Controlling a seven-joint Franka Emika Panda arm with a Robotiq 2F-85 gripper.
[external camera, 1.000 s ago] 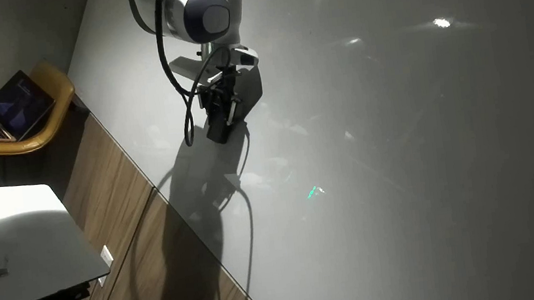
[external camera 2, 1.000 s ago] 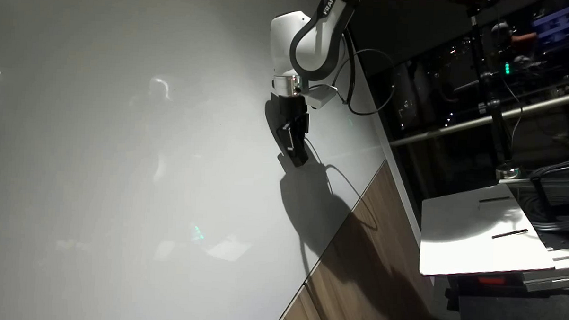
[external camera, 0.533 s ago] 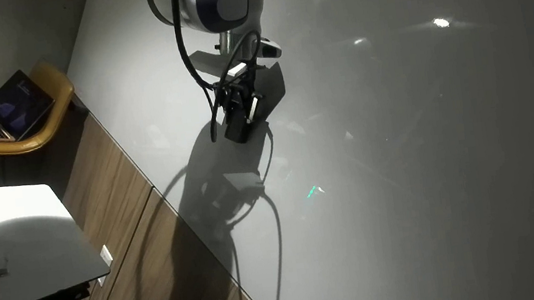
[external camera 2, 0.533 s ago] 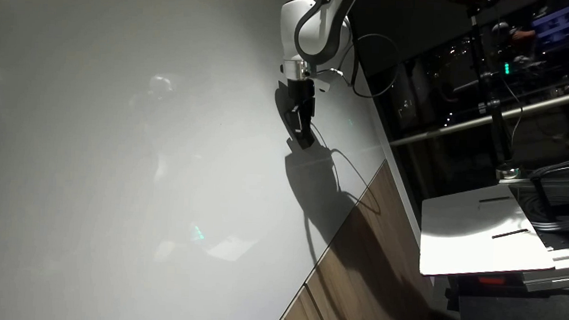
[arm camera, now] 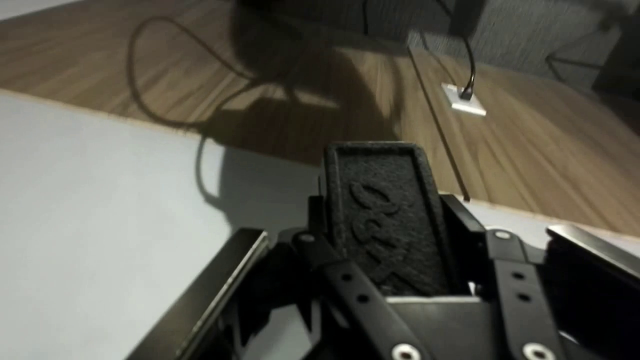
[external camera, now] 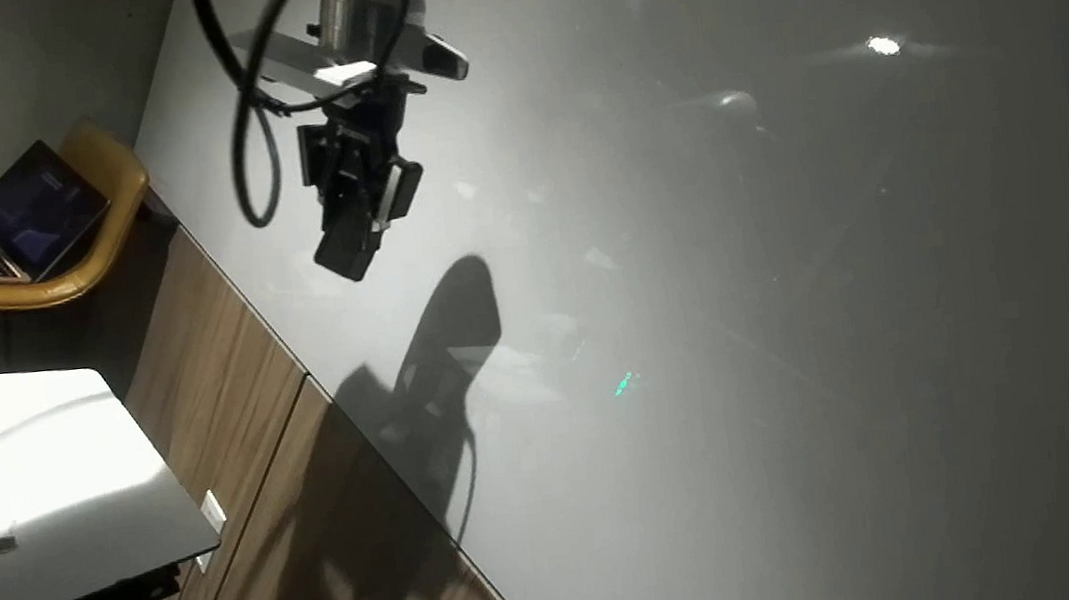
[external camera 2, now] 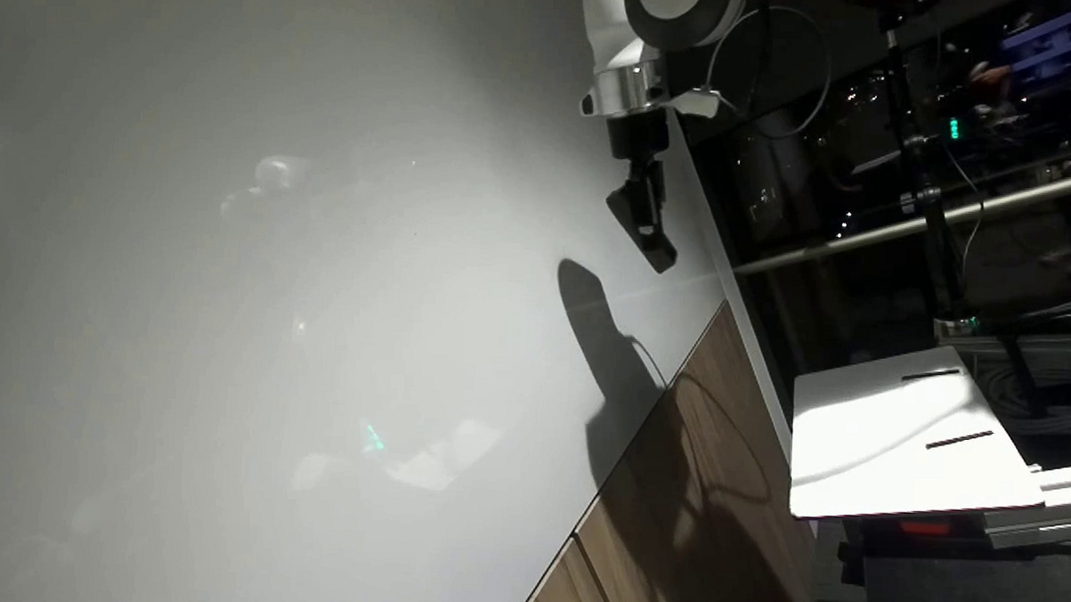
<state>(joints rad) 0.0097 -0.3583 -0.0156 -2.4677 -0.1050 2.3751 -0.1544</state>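
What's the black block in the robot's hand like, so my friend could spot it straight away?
Find the big white board, then the hand in front of it. Pinched in that hand is the block: black, with rounded corners. The hand is mostly black too, but only the block has a rough face with squiggly, letter-like marks.

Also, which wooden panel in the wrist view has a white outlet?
The right panel, beyond the seam: its white outlet has a black cable plugged in. The left panel shows no outlet, but a looped shadow.
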